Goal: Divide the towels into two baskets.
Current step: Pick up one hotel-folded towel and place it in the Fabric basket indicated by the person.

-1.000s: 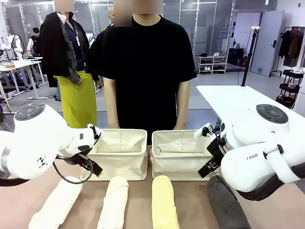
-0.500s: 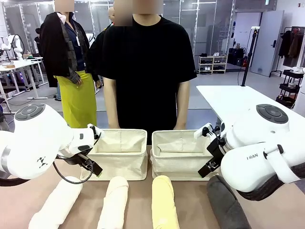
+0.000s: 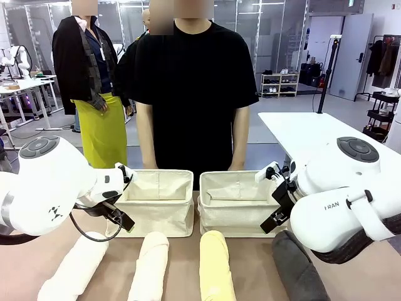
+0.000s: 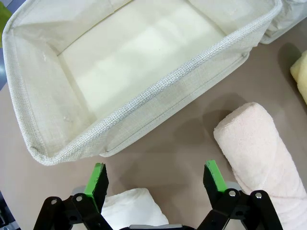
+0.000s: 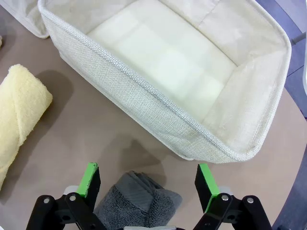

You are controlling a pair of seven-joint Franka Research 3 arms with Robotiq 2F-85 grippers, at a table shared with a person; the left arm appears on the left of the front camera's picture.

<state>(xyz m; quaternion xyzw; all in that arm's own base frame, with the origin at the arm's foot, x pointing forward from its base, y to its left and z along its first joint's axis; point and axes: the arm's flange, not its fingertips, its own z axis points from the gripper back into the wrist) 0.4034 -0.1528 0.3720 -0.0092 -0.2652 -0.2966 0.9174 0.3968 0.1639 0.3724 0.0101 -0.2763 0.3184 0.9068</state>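
While both arms hang low over the near side of the bench (image 3: 185, 258), the left end effector (image 4: 156, 177) stands fully open, gripping nothing. In its wrist view, the end of the white towel (image 3: 75, 269) lies at lower centre, between the green pads; whether they touch it cannot be told. The right end effector (image 5: 147, 178) is likewise spread wide with nothing held, and the end of the dark grey towel (image 3: 297, 266) sits at lower centre between its fingers.

Front view, mid-frame: left basket (image 3: 160, 216) and right basket (image 3: 235, 218) sit side by side, close together. The wrist views show each one's bare cream floor.

Lower edge of frame, on the bench in front of the baskets: four rolls in a row, apart from one another. White is at lower left, then the cream towel (image 3: 149, 266) and the pale yellow towel (image 3: 216, 266), with dark grey at lower right, partly under the right arm.

Upper centre: a person (image 3: 191, 94) stands behind the baskets, arms down.
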